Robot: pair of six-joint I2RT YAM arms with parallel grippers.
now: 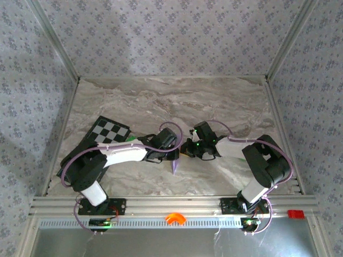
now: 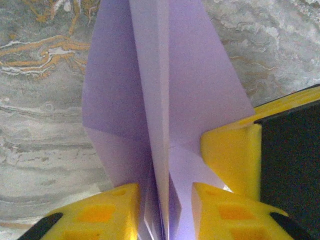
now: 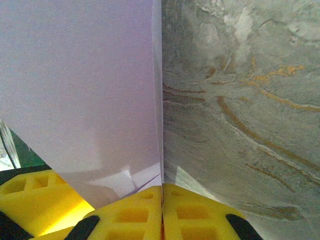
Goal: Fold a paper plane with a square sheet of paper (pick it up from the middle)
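The pale lilac paper plane (image 1: 175, 165) hangs between the two arms over the middle of the marble table, its sharp tip pointing toward the near edge. In the left wrist view its centre crease and wings (image 2: 190, 90) rise from between my left gripper's (image 2: 165, 210) yellow fingers. These stand apart, with the folded layers loose in the gap. My right gripper (image 3: 162, 210) is shut, and the paper's edge (image 3: 80, 90) comes out of the seam between its pads. From above, the left gripper (image 1: 178, 149) and right gripper (image 1: 189, 149) almost touch. The right gripper's finger (image 2: 232, 150) presses against one wing.
A black-and-white checkered board (image 1: 110, 131) lies at the left under the left arm. Patterned walls close in the table on three sides. An orange piece (image 1: 175, 218) sits on the front rail.
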